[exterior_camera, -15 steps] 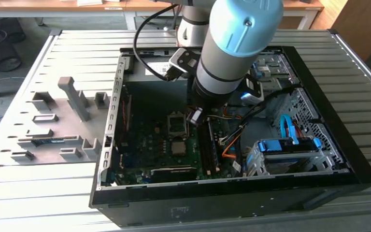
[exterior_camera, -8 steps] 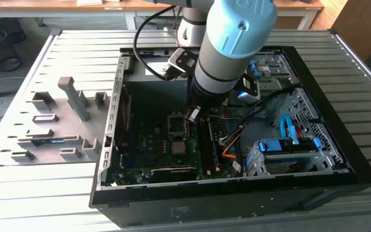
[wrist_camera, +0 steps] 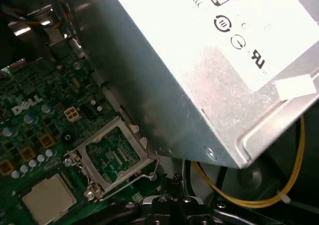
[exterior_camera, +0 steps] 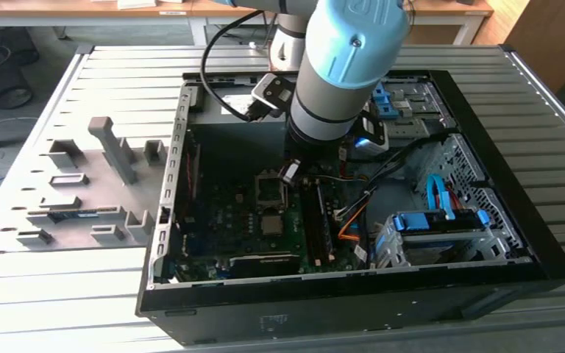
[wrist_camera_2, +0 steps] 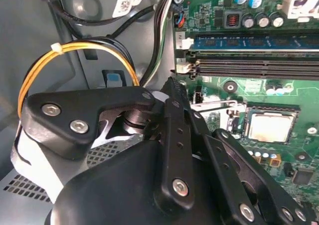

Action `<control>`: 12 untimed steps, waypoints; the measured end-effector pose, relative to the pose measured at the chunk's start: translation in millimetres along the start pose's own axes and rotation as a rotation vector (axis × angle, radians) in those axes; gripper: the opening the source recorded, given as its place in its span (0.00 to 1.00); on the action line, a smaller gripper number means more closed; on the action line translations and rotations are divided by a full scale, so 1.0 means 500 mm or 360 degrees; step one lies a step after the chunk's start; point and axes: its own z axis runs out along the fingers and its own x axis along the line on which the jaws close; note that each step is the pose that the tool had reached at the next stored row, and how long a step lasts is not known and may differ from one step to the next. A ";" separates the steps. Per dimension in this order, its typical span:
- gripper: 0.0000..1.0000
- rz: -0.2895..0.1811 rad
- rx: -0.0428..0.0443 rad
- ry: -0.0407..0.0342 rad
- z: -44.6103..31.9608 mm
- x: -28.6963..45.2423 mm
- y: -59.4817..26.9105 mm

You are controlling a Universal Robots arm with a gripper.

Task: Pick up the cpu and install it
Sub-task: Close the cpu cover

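1. The arm (exterior_camera: 346,66) reaches down into an open computer case (exterior_camera: 499,220) that lies on its side on a slatted metal table (exterior_camera: 115,73).
2. The gripper (exterior_camera: 290,173) hangs low over the motherboard (exterior_camera: 224,220), just above the metal-framed socket (exterior_camera: 270,188). It is clenched shut, and nothing can be seen held in it. In both wrist views its black linkage fills the near edge of the picture.
3. The cpu (exterior_camera: 273,224) lies flat in the socket on the motherboard, just beside the opened metal frame, on the side nearer the case's front edge in the exterior view. It is apart from the gripper. It appears as a pale square in the first wrist view (wrist_camera: 47,199) and as a dull silver square in the second wrist view (wrist_camera_2: 269,126).
4. In the first wrist view the socket (wrist_camera: 112,157) stands open, with green board showing inside the frame and the cpu seated in the socket next to it.
5. The power supply (wrist_camera: 199,85), a grey box with a white label, sits close beside the socket, and a yellow wire (wrist_camera: 299,155) loops beneath it.
6. The memory slots (wrist_camera_2: 249,65) run along the board near the cpu.
7. A blue drive caddy (exterior_camera: 440,220) sits in the case on the exterior view's right. A grey fixture plate (exterior_camera: 86,191) lies on the table on the exterior view's left.
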 end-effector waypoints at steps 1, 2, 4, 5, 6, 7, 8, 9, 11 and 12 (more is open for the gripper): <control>0.10 0.0006 0.0001 -0.0001 0.001 0.000 0.000; 0.10 0.0020 0.0004 -0.0004 0.003 0.001 0.000; 0.10 0.0056 0.0012 -0.0012 0.006 0.002 0.001; 0.10 0.0075 0.0015 -0.0016 0.007 0.002 0.001; 0.10 0.0093 0.0019 -0.0020 0.009 0.002 0.002; 0.10 0.0106 0.0022 -0.0023 0.010 0.003 0.003; 0.10 0.0112 0.0022 -0.0024 0.012 0.005 0.005; 0.10 0.0114 0.0022 -0.0026 0.013 0.007 0.008; 0.10 0.0115 0.0019 -0.0031 0.018 0.010 0.011; 0.10 0.0115 0.0018 -0.0033 0.020 0.010 0.012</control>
